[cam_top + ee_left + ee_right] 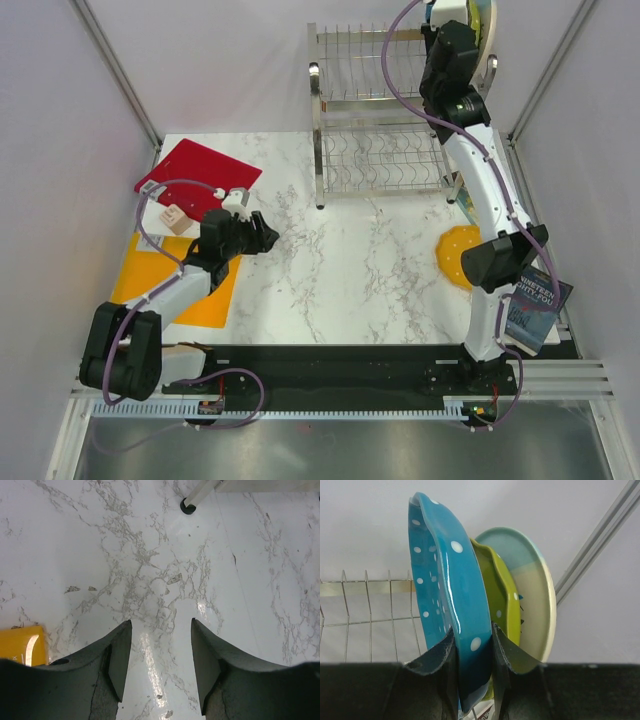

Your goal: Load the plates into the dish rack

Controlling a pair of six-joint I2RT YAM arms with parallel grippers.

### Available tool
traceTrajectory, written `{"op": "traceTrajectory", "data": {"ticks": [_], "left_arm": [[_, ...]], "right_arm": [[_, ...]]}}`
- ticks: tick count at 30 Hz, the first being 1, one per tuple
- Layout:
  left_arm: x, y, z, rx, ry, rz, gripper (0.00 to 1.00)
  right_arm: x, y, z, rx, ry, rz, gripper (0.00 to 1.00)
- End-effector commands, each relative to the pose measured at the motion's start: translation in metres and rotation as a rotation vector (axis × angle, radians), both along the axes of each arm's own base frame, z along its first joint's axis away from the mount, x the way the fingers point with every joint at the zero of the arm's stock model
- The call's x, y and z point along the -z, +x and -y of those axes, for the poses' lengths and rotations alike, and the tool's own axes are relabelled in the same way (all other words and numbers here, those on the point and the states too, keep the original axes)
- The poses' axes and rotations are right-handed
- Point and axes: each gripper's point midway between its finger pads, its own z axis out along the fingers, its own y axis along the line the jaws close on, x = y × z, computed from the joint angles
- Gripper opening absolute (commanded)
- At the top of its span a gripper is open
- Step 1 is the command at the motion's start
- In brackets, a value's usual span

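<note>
From above, the right arm reaches long, almost straight, to the upper right corner of the dish rack, its wrist covering whatever it holds (only plate edges peek out). The orange plate lies flat beside its elbow. The left arm sits folded low, with the left gripper over the marble table.

The left wrist camera shows those jaws spread over bare marble, with a rack foot far ahead.

In the right wrist view, the right gripper pinches the lower rim of the blue dotted plate, which is on edge. Just right of the jaws stand the lime-green plate and the cream-and-light-blue plate.
</note>
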Motion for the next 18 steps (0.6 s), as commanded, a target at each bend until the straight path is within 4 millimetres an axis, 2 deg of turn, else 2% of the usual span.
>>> {"op": "traceTrajectory", "data": {"ticks": [1,12,15,18], "left_arm": [[-0.006,0.010,0.001,-0.016,-0.015,0.038,0.58],[-0.007,0.014,0.001,-0.021,-0.013,0.034,0.58],[-0.006,0.015,0.001,-0.022,-0.012,0.031,0.58],[-0.006,0.015,0.002,-0.022,-0.013,0.029,0.58]], "right_arm": [[-0.070,-0.020,0.006,-0.007,0.052,0.235,0.00],[-0.034,0.007,0.020,0.055,0.107,0.195,0.00],[-0.023,0.010,0.026,0.072,0.126,0.170,0.00],[-0.022,0.008,0.031,0.090,0.141,0.170,0.00]]}}
